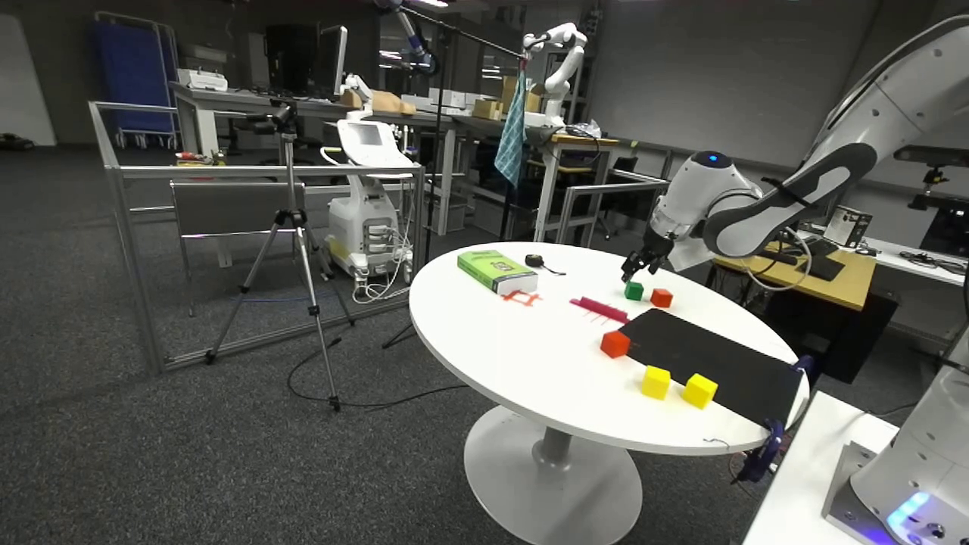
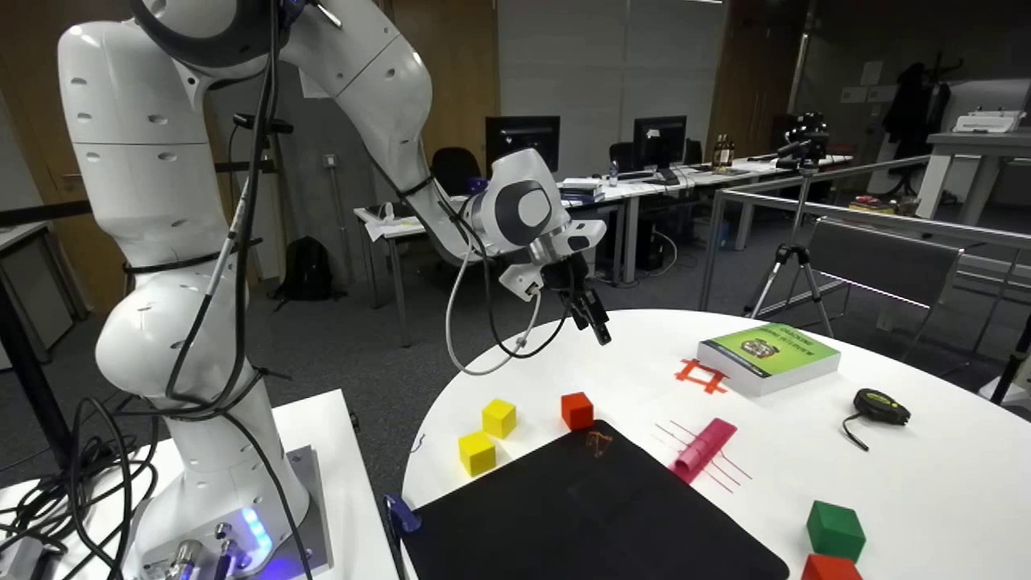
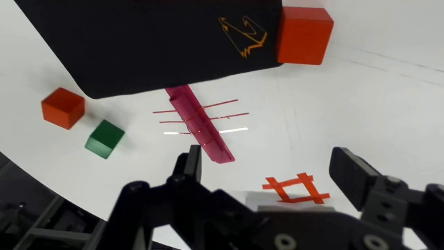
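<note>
My gripper (image 3: 266, 163) is open and empty above the white round table (image 1: 469, 341). It also shows in both exterior views (image 1: 639, 270) (image 2: 594, 321). A pink rolled strip (image 3: 199, 126) lies ahead of the left finger in the wrist view, with thin red and white lines at its sides. A square of red tape (image 3: 295, 191) shows between the fingers, apart from them. A green cube (image 3: 104, 139) and a red cube (image 3: 63, 108) sit at the left. Another red cube (image 3: 305, 36) stands at the black mat's corner. Two yellow cubes (image 2: 499, 418) (image 2: 477, 453) stand near it.
The black mat (image 2: 588, 515) covers part of the table. A thick green book (image 2: 769, 354) lies by the tape square, with a black tape measure (image 2: 880, 407) nearby. Blue clamps (image 1: 763, 450) grip the table edge. A tripod (image 1: 291, 219) and metal frame (image 1: 140, 265) stand beyond.
</note>
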You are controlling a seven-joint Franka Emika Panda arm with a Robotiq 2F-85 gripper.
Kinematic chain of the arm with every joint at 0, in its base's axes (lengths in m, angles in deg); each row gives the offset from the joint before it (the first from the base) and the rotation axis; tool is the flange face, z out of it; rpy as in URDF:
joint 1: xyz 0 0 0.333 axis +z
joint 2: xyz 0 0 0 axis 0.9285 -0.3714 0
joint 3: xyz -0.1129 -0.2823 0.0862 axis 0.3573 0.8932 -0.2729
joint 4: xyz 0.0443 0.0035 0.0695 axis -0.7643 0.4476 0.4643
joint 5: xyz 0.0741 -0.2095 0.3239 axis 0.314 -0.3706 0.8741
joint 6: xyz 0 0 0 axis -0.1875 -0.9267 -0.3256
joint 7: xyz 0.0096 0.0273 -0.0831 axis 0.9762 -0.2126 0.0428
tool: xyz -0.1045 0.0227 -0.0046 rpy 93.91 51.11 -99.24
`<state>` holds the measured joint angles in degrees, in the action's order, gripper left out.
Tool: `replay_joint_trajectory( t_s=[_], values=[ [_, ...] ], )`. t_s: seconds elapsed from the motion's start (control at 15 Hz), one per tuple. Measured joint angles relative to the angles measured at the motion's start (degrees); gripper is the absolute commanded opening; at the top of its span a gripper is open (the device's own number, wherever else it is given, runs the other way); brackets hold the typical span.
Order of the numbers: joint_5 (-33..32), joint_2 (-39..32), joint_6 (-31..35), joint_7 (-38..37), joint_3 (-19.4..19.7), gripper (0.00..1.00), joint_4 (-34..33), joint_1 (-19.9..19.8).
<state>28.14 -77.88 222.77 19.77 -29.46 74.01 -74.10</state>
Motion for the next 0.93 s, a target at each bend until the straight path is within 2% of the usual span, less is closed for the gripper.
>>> replay_joint_trajectory(
  t_s=[0.13,0.27,0.47,0.6,0.73,0.93],
  values=[
    [2.4,-0.8,-5.0,-1.2,-0.3,1.00,-0.7,1.2],
    [10.4,-1.6,-8.6,2.4,-0.4,1.00,-1.0,3.5],
    [24.8,-3.0,-11.0,15.6,-1.7,1.00,-1.4,4.9],
    [30.4,-4.2,-12.9,24.2,-2.7,1.00,-2.5,4.6],
    [30.9,-5.3,-14.6,28.5,-1.8,1.00,-4.2,4.6],
    [29.6,-6.8,-14.6,29.4,0.1,1.00,-6.0,4.6]
  ],
)
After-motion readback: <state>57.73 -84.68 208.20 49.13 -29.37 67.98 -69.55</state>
